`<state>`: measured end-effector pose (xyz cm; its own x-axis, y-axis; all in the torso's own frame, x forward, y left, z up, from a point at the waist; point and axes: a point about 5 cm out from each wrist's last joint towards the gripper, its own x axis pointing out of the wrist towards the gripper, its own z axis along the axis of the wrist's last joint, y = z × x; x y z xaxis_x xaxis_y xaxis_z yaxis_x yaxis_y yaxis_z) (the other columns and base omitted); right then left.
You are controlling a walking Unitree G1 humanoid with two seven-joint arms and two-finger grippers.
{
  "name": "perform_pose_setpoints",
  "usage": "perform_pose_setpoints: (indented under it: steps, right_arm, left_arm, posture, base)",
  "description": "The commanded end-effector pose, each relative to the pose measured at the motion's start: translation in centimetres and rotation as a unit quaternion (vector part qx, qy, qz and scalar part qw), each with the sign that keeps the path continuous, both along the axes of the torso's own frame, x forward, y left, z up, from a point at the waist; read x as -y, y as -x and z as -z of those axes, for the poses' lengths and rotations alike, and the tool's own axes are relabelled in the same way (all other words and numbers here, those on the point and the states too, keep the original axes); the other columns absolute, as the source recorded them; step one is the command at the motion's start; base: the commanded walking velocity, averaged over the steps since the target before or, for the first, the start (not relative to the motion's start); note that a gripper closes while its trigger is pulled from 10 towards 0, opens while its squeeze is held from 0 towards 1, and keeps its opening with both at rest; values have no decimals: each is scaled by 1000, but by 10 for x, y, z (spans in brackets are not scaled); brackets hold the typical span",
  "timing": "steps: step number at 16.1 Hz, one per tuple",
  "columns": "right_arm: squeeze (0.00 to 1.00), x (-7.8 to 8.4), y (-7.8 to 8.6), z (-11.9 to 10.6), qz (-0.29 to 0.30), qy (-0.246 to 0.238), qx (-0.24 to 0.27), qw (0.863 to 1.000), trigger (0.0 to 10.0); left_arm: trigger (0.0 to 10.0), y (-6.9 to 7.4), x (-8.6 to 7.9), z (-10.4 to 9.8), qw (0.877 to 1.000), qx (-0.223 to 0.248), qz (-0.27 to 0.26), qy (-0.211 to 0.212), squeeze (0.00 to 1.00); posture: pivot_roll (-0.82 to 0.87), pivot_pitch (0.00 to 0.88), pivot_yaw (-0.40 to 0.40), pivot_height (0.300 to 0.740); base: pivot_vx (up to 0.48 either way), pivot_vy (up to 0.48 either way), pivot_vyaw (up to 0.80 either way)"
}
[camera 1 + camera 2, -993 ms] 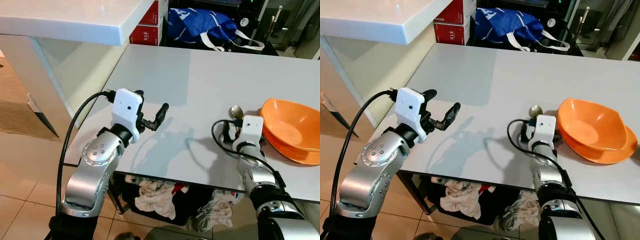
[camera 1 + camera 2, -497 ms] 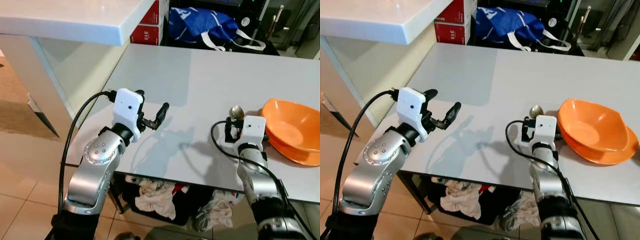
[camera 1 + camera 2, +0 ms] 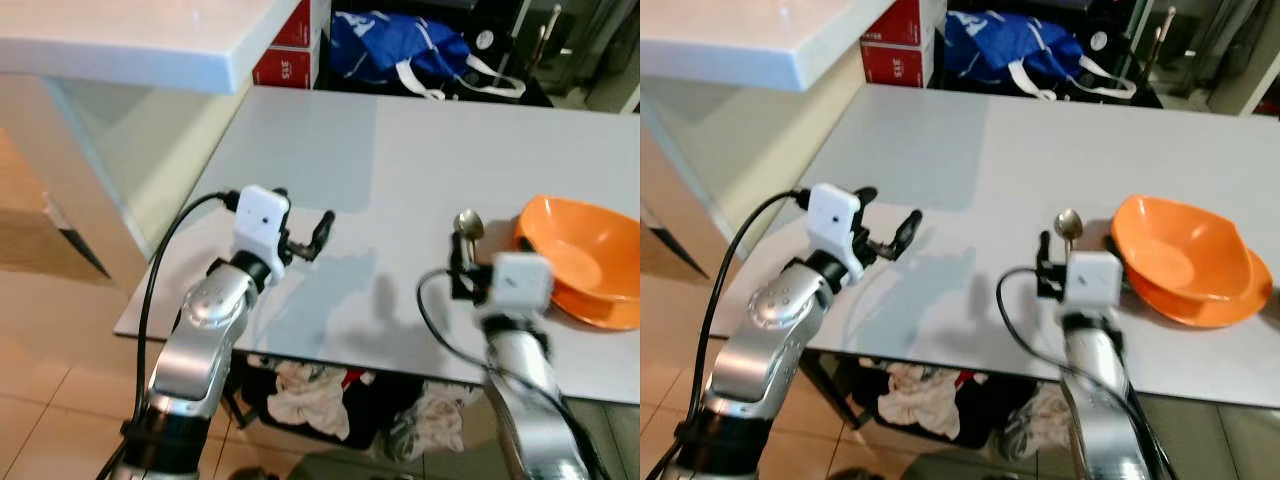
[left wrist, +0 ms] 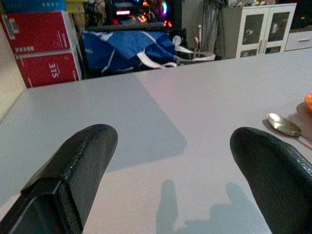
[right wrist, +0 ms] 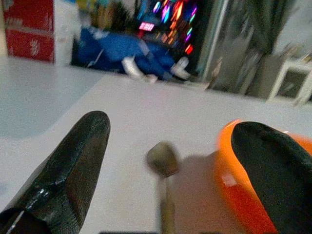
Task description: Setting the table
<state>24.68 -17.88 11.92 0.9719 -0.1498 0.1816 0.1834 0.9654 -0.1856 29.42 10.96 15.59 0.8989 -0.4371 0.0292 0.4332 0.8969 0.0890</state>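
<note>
Fingers of my right gripper (image 5: 165, 146) are spreading wide around the spoon (image 3: 1069, 224) lying just beside the orange bowl (image 3: 1185, 262), backing away after letting the spoon go; my left gripper (image 3: 303, 228) is hovering open over the surface (image 3: 400, 160).

Table (image 3: 400, 170): smooth, matt pale grey top with a faint sheen. Bowl (image 3: 585, 260): glossy orange plastic. Spoon (image 3: 466, 224): polished metal, reflective at the bowl end. Left gripper (image 4: 170, 170) fingers (image 4: 73, 170): black, finely textured rubbery pads. Arms (image 3: 205, 330): brushed silver metal with white plastic housings. Bag (image 3: 400, 48): blue cloth. Boxes (image 4: 41, 46): red printed cardboard. Counter (image 3: 130, 40): smooth white, slightly glossy.
</note>
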Motion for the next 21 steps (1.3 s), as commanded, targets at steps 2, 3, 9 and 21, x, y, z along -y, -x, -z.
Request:
perform_pose_setpoints:
  steps: [2, 3, 9, 21]
  right_arm:
    - [0, 9, 11, -9, 11, 23, 17, 1000, 10000]
    - [0, 14, 17, -6, 17, 30, 9, 999, 10000]
    - [0, 25, 37, 0, 39, 24, -10, 999, 10000]
    - [0, 27, 10, 9, 14, -15, -30, 999, 10000]
  left_arm:
    - [10000, 1, -8, 14, 1000, -22, -16, 6, 0]
    - [10000, 1, -13, 21, 999, -32, -32, 11, 0]
    - [10000, 15, -19, 57, 997, -62, -53, 4, 0]
    - [10000, 4, 2, 6, 999, 14, -34, 38, 0]
  posture:
    - [-14, 0, 15, 740]
    - [-14, 0, 15, 740]
    - [-50, 0, 37, 740]
    - [5, 0, 5, 740]
  base:
    - [0, 0, 0]
    - [0, 0, 0]
    - [0, 0, 0]
    - [0, 268, 0]
